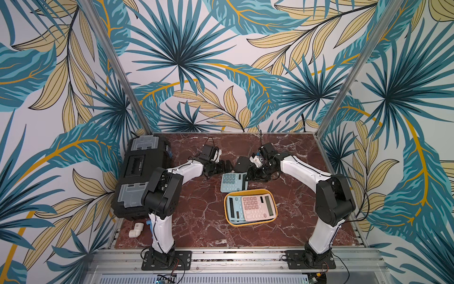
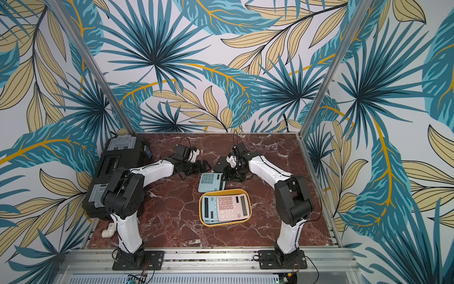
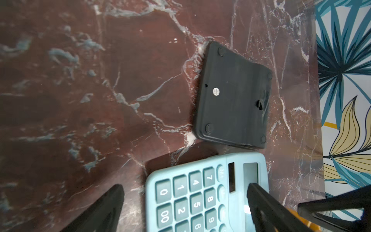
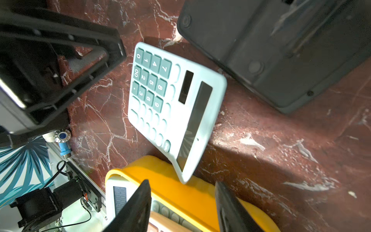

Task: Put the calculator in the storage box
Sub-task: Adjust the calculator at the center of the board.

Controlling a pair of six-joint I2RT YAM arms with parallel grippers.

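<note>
Ideally, with the blue calculator (image 1: 233, 182) on the tabletop (image 1: 196, 221) just beyond the storage box (image 1: 250, 224), one corner over its rim, the empty, partly open right gripper (image 4: 182, 183) should clamp that edge squarely and lift clear, while the wide-open left gripper (image 3: 184, 185) holds nothing.

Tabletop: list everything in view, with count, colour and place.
Shallow yellow plastic tray: 1, centre front.
Light blue plastic calculator and pink calculator: 2, in tray, pink one partly on top.
Second light blue calculator: 1, behind tray, corner over rim.
Black calculator: 1, underside up, farther back.
Black toolbox with grey lid compartments: 1, table's left.
White pipe elbow: 1, front left.
Red-brown marble table: 1.
Left gripper: open, above second light blue calculator.
Right gripper: open, over tray's far rim.
</note>
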